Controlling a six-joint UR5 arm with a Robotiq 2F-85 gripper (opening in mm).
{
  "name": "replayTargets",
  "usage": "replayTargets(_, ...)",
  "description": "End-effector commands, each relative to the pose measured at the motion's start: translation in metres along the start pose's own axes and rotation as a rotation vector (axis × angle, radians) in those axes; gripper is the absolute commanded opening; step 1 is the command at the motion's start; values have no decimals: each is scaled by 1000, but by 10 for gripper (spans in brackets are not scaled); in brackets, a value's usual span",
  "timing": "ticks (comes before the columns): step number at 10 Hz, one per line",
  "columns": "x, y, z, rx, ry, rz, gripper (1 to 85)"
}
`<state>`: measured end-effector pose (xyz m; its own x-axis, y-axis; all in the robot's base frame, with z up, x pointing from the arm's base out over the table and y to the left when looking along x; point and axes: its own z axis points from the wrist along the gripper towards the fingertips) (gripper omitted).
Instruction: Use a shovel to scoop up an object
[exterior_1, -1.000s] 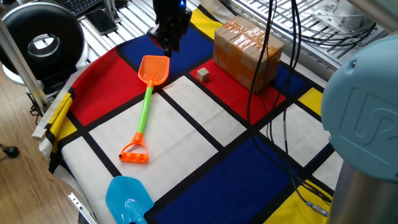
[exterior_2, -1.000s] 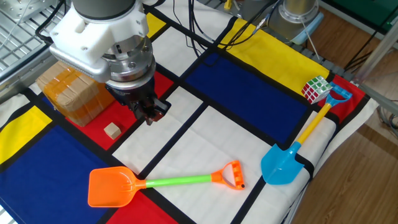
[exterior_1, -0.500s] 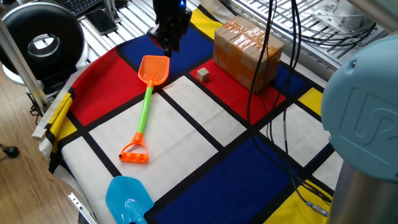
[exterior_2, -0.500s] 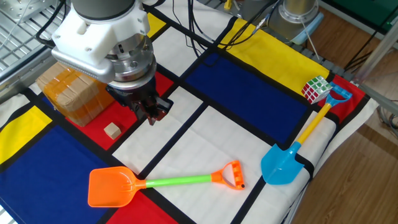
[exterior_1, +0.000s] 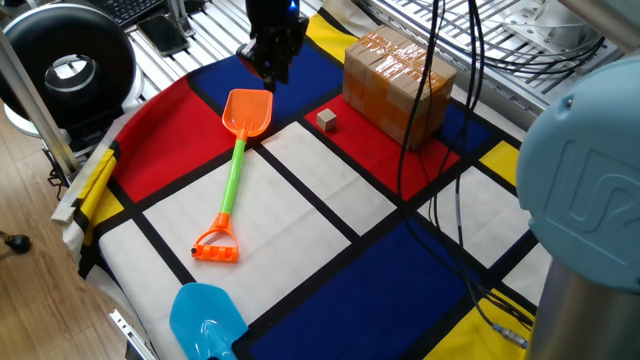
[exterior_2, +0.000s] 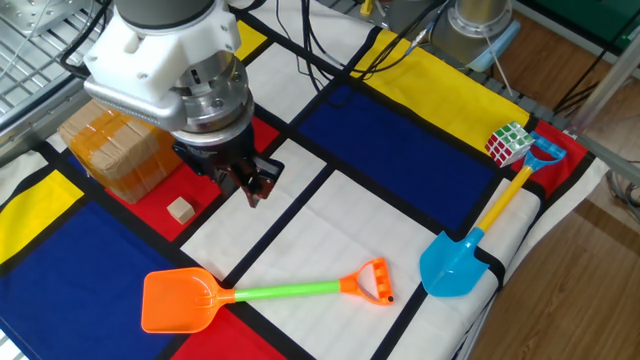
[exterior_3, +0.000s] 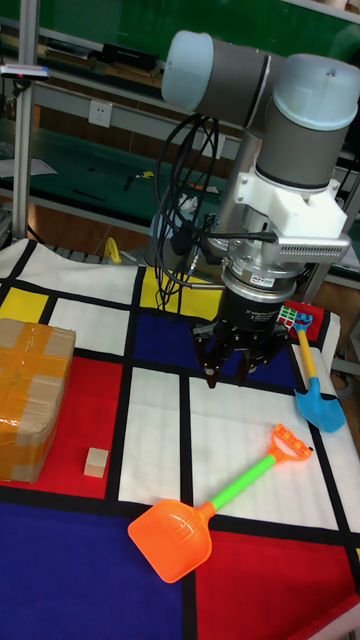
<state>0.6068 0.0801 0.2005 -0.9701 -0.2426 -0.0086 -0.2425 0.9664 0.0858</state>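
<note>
The shovel (exterior_2: 180, 300) lies flat on the mat, with an orange blade, a green shaft (exterior_2: 290, 291) and an orange end loop (exterior_2: 372, 282). It also shows in the tall fixed view as the shovel (exterior_3: 172, 540) and in one fixed view as the shovel (exterior_1: 248, 112). The object, a tiny tan cube (exterior_2: 180, 210) (exterior_3: 95, 462) (exterior_1: 326, 120), sits on a red patch near the box. My gripper (exterior_2: 252, 185) (exterior_3: 228, 375) hangs above the mat beyond the shovel, open, with nothing between its fingers. It touches neither thing.
A brown tape-wrapped box (exterior_2: 115, 150) (exterior_1: 397, 80) stands beside the cube. A light blue shovel (exterior_2: 455, 262) and a Rubik's cube (exterior_2: 508, 143) lie near the mat's right edge. Cables (exterior_1: 430, 100) hang over the table.
My gripper has shifted slightly to the right and toward the shovel in the other fixed view. The shovel and the cube have not moved.
</note>
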Motion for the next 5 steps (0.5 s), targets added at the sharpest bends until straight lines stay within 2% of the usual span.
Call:
replayTargets(1,0,5,-1,-23,-2,-6,423)
replayTargets(3,-6,8,1,-30,-4,-32,450)
replayTargets(5,-21,9,6,-32,-3,-46,463)
